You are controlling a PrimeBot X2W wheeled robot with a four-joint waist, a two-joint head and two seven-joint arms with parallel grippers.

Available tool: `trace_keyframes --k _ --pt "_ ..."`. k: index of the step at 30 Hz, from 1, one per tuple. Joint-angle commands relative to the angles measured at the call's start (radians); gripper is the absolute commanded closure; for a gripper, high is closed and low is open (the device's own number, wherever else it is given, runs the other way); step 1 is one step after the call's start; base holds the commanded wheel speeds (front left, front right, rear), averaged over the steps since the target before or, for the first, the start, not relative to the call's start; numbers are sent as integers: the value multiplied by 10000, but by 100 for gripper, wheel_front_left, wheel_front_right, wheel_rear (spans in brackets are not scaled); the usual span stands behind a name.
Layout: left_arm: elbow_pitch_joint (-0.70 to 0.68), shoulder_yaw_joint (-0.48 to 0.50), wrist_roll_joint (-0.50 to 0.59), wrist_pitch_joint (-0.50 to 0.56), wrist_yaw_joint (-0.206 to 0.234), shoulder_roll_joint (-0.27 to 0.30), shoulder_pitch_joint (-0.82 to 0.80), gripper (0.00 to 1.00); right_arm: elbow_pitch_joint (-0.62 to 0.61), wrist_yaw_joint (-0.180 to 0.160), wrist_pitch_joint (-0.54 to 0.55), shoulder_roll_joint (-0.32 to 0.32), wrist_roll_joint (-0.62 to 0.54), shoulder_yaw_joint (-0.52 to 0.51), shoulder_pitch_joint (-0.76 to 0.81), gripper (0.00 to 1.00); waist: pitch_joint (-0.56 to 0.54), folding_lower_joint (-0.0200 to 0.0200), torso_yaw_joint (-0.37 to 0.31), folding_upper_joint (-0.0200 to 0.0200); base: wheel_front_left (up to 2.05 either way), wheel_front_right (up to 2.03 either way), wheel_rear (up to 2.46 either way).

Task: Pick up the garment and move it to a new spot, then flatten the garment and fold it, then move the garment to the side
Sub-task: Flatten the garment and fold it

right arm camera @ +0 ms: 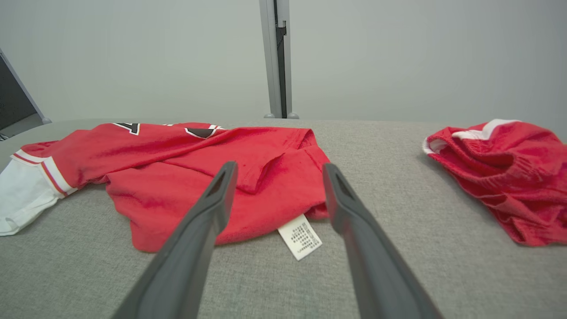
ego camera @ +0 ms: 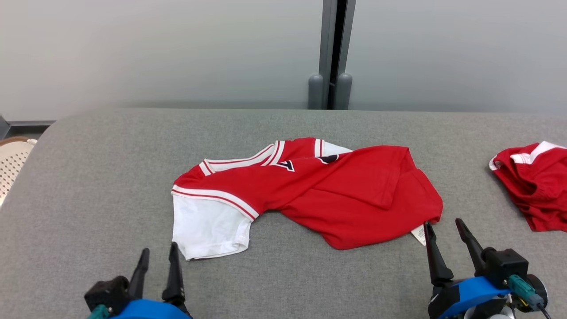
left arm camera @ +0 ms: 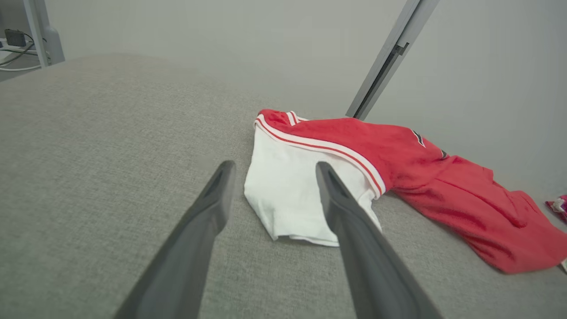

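Note:
A red garment [ego camera: 336, 186] with a white sleeve and white-striped trim lies crumpled in the middle of the grey table [ego camera: 88, 177]. Its white sleeve [left arm camera: 292, 190] points toward my left gripper [ego camera: 158, 251], which stands open just short of the sleeve's hem with nothing between its fingers. My right gripper [ego camera: 443, 225] is open too, fingertips close to the garment's lower right corner and its white care label [right arm camera: 300, 236]. Seen from the right wrist, the red body of the garment [right arm camera: 186, 168] spreads left of the fingers.
A second red and white piece of clothing [ego camera: 536, 186] lies bunched at the table's right edge [right arm camera: 500, 173]. A pale perforated basket [ego camera: 11, 161] sits beyond the table's left edge. A grey post [ego camera: 331, 53] stands behind the table against the wall.

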Motion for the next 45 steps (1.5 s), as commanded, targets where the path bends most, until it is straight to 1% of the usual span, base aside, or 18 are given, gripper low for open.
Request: trace_keyframes --k 1,11,23,24,30,35,38,41,42,43,44,45 --pt "-75 -69 103 -42 42 -35 103 0 20 -3 -34 -38 64 1 144 0 -97 1 -11 0 0 0 0" --pt "-112 -409 299 -43 128 -182 375 0 206 -3 -34 -38 252 294 238 0 -285 1 -88 0 0 0 0" --pt "-215 -495 489 -44 190 -131 210 0 196 -3 -34 -38 235 393 60 0 -125 1 -173 0 0 0 0" --pt "-160 -464 494 -5 251 -108 130 0 179 -3 -34 -36 230 409 39 0 -83 1 -182 0 0 0 0" --pt "598 -267 222 946 600 28 -557 0 168 -3 -34 -38 147 621 -169 0 294 1 -324 0 0 0 0" --pt "1470 -51 -137 1706 779 42 -1199 0 224 -3 -34 -37 -9 855 -404 0 667 1 -522 0 0 0 0" --pt "1891 -73 -202 1882 727 81 -1548 0 270 -3 -34 -37 -185 975 -576 0 869 1 -588 0 0 0 0" --pt "2228 -103 -353 1943 602 4 -1874 0 373 -3 56 -37 -281 1138 -838 0 1071 1 -605 0 0 0 0" --pt "2331 -163 -352 1983 559 -7 -1963 25 409 -3 119 -37 -255 1204 -957 0 1134 1 -606 0 0 0 0" --pt "2427 -203 -347 1966 522 -25 -2051 62 459 -3 227 -37 -151 1242 -1076 0 1192 1 -596 0 0 0 0" --pt "2493 -229 -371 1919 490 -46 -2138 84 525 -3 342 -40 -20 1273 -1216 0 1258 1 -582 0 0 0 0" --pt "2538 -248 -388 1852 448 -70 -2224 100 628 -3 503 -40 86 1291 -1365 0 1320 1 -562 0 0 0 0"
